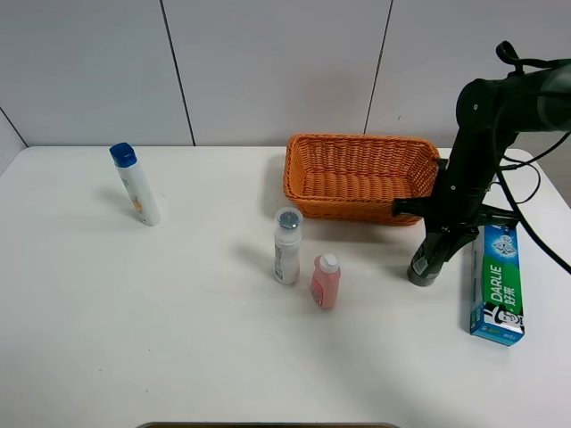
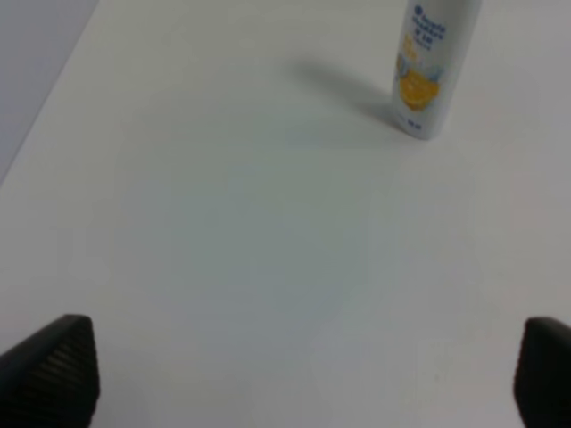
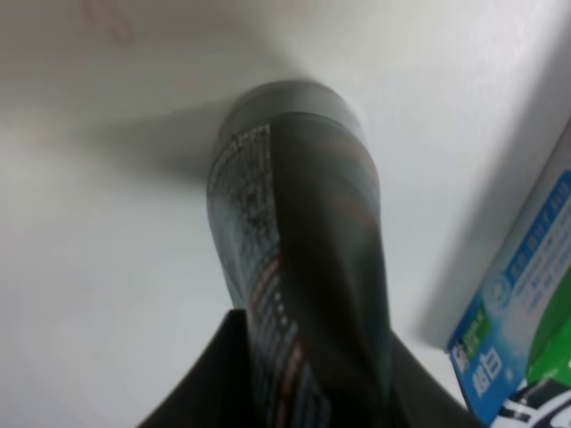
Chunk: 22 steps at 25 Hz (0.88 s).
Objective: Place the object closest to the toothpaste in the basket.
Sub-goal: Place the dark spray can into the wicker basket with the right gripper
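Tilted dark grey bottle, just beside toothpaste box — orange basket behind

I work over a plain white bench, smooth and matte, where the even light leaves only soft shadows. Behind its far edge stands a pale grey wall of flat panels, divided by thin dark seams that slant slightly.

Four bottles are counted on the surface: one dark grey bottle just in front of the right end of the basket, one grey-capped white bottle and one pink bottle in front of it, and one blue-capped bottle well to its left. One basket and one toothpaste box are counted.
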Each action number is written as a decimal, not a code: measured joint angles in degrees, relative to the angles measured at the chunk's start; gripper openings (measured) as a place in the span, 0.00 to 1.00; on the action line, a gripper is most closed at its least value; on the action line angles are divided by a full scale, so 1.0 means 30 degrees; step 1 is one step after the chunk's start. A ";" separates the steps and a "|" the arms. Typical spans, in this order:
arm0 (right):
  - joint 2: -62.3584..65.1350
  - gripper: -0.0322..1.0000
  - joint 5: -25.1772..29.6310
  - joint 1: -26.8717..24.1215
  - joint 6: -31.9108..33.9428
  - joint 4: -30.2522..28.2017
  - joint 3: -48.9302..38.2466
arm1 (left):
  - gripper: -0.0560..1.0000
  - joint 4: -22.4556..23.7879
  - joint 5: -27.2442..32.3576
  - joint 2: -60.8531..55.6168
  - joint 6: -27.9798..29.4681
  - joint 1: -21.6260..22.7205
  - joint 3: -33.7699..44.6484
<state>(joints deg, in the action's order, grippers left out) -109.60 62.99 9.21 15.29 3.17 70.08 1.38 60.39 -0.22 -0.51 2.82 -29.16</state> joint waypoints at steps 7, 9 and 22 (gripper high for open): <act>0.1215 0.28 0.0032 0.0000 -0.0955 0.0000 0.0000 | 0.94 0.0000 0.0000 0.0000 0.0000 0.0000 0.0000; 0.1972 0.28 0.0128 0.0000 -0.1339 0.0000 0.0000 | 0.94 0.0000 0.0000 0.0000 0.0000 0.0000 0.0000; 0.5997 0.28 0.0946 0.0000 -0.3132 0.0000 0.1352 | 0.94 0.0000 0.0000 0.0000 0.0000 0.0000 0.0000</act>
<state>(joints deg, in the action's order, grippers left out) -91.61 65.83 9.21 5.89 3.17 74.14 1.38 60.39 -0.22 -0.51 2.82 -29.16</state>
